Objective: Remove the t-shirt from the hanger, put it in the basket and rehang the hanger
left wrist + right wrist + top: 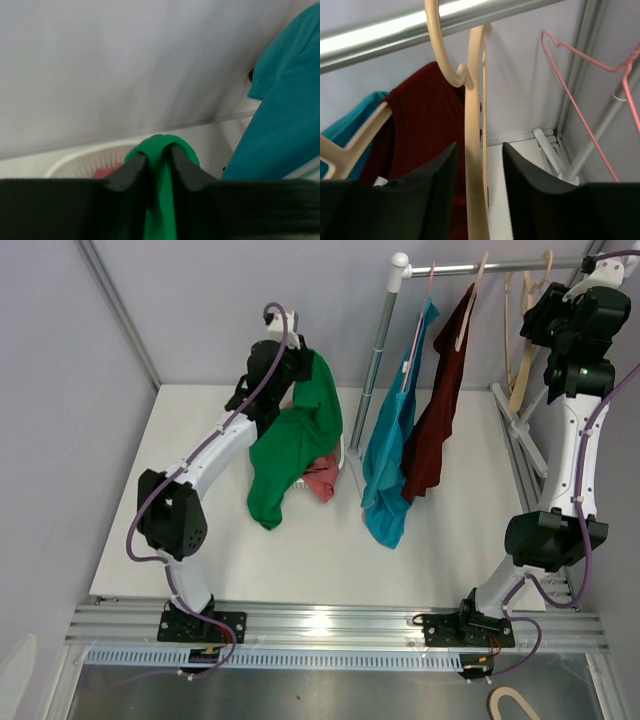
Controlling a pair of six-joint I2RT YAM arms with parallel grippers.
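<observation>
A green t-shirt (300,440) hangs from my left gripper (295,360), raised over the table's back left and free of any hanger. In the left wrist view its folded edge (161,200) is pinched between the fingers of the left gripper (159,152). A bare beige hanger (475,100) hooks on the rail (395,35). My right gripper (479,147) stands open around this hanger, with a gap showing on both sides. In the top view the right gripper (548,322) is high at the rail's right end beside the beige hangers (525,340).
A teal t-shirt (390,455) and a maroon shirt (435,410) hang on hangers from the rail (480,267). A white basket (85,160) with a red cloth (322,478) sits below the green shirt. A pink wire hanger (580,110) hangs right of the beige one.
</observation>
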